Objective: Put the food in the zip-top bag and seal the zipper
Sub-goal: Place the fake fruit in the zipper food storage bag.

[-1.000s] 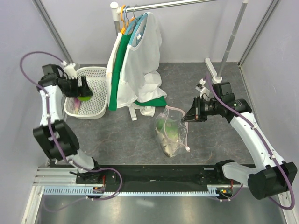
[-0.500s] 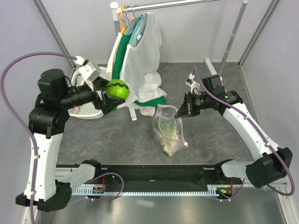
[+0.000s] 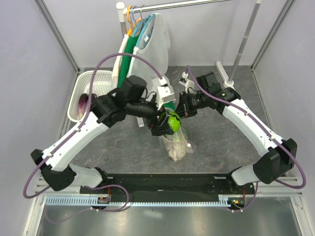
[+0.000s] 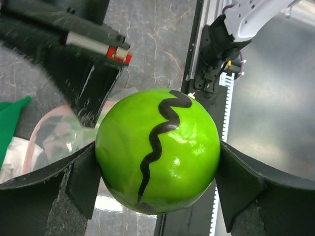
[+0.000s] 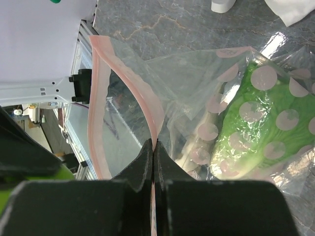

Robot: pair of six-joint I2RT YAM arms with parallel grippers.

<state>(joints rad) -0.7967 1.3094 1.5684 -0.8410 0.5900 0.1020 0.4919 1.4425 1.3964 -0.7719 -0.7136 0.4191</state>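
Over the grey table point(image 3: 221, 147), the right gripper point(image 5: 154, 152) pinches the zipper point(image 5: 98, 98), holding the bag point(image 3: 178, 145) open. The left gripper point(image 3: 167, 124) grips the fruit point(image 4: 157, 150) just above. Next, it likely should lower and release inside.

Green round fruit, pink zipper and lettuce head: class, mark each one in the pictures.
green round fruit point(image 4: 187, 147), left wrist view, glossy front of its skin.
zipper point(image 5: 94, 98), right wrist view, middle of the strip's left run.
lettuce head point(image 5: 236, 140), right wrist view, bright leaf surface.
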